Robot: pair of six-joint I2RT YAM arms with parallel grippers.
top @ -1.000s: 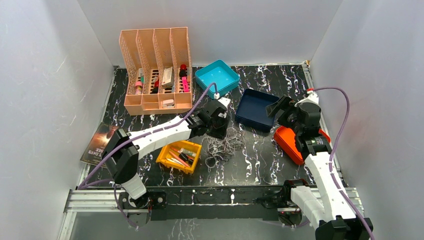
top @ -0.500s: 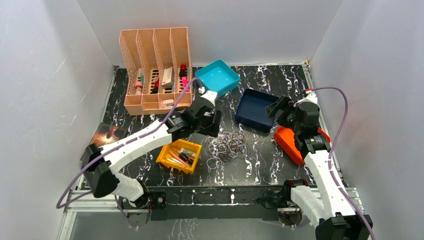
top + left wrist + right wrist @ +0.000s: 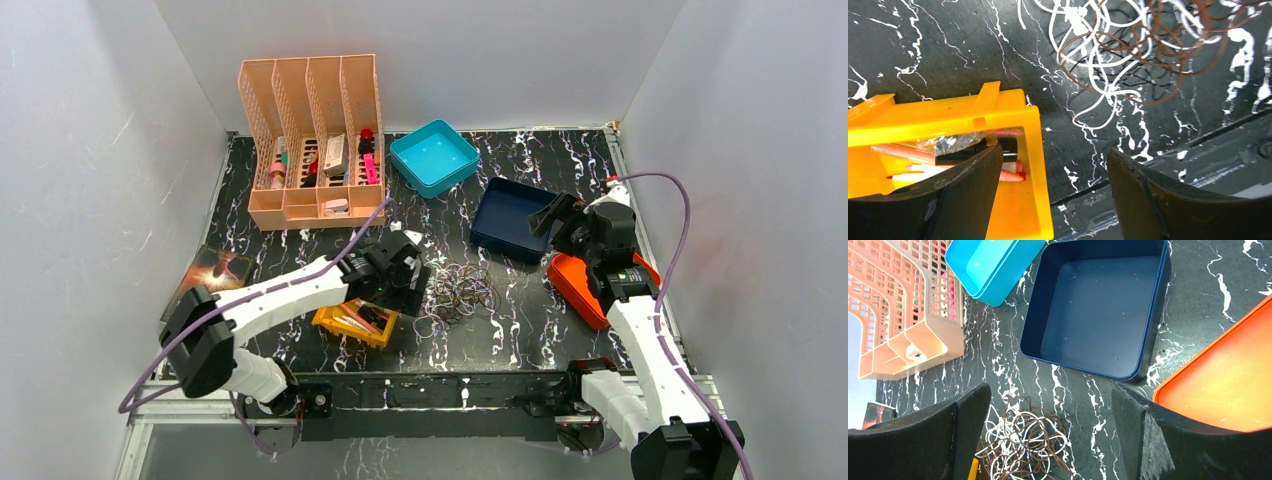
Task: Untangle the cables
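Cables point(image 3: 456, 290) lie in one loose tangle of brown, white and black loops on the marbled black table point(image 3: 560, 170). The tangle sits near the table's middle, just right of the yellow bin point(image 3: 330, 322).

My left gripper point(image 3: 403, 290) hangs over the spot where bin and tangle meet, its fingers spread apart and gripping nothing. From my left wrist, one finger point(image 3: 963, 195) shows over the bin's right end, above the pens point(image 3: 903, 152) lying inside. The other finger is over bare table toward the near edge. The curls lie just beyond my fingertips, apart from them.

My right gripper point(image 3: 552, 215) is held to the right of the tangle, by the right side of the dark blue tray point(image 3: 505, 222). Its fingers are wide apart and hold nothing.

An orange tray point(image 3: 575, 285) lies just near and right of the blue one, partly under my right arm. A teal tray point(image 3: 433, 157) sits farther back, to the blue tray's left. A peach slotted organizer point(image 3: 310, 100) with small items in it stands at the far left. A dark booklet point(image 3: 205, 275) lies at the table's left edge.
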